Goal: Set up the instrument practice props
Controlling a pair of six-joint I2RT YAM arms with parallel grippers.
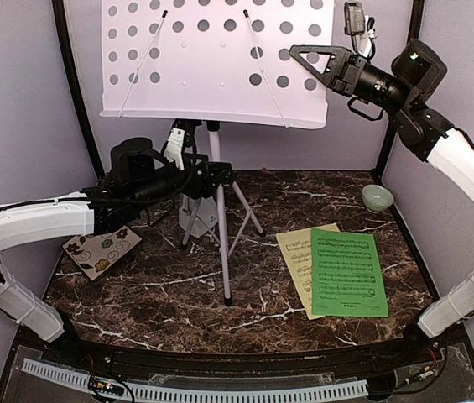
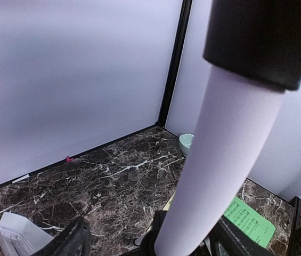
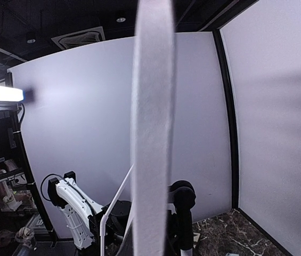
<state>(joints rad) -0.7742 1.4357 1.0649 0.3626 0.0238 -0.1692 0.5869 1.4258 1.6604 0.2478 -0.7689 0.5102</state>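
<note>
Two arms: both are busy with the music stand [image 1: 222, 243]; none is at the sheets.
Music stand: it stands upright on its tripod near the middle of the tabletop [image 1: 161, 294], with the perforated desk [image 1: 211, 84] raised high.
Right jaws: closed flat on the right edge of the perforated desk. In the wrist view the desk is seen edge-on, a thin white strip between them. I judge this grip serves to set the tilt of the desk.
Left jaws: wide apart, with the white pole [image 2: 214, 160] of the stand between them, below its black collar [image 2: 257, 37]. One finger [image 2: 70, 240] is clear of the pole, so nothing is clamped. Probably they are placed there to steady the stand while the desk is turned.
Green sheet [image 1: 348, 273]: flat on the tabletop at the right, lying over part of the pale-yellow sheet [image 1: 295, 256]. Neither is on the desk yet.
Metronome [image 1: 193, 222]: on the tabletop just behind the tripod legs.
Other things: a floral tile [image 1: 102, 246] lies under the left arm, and a small bowl [image 1: 377, 198] sits in the far right corner.
Step in hand: adjusting the desk, as it seems.
</note>
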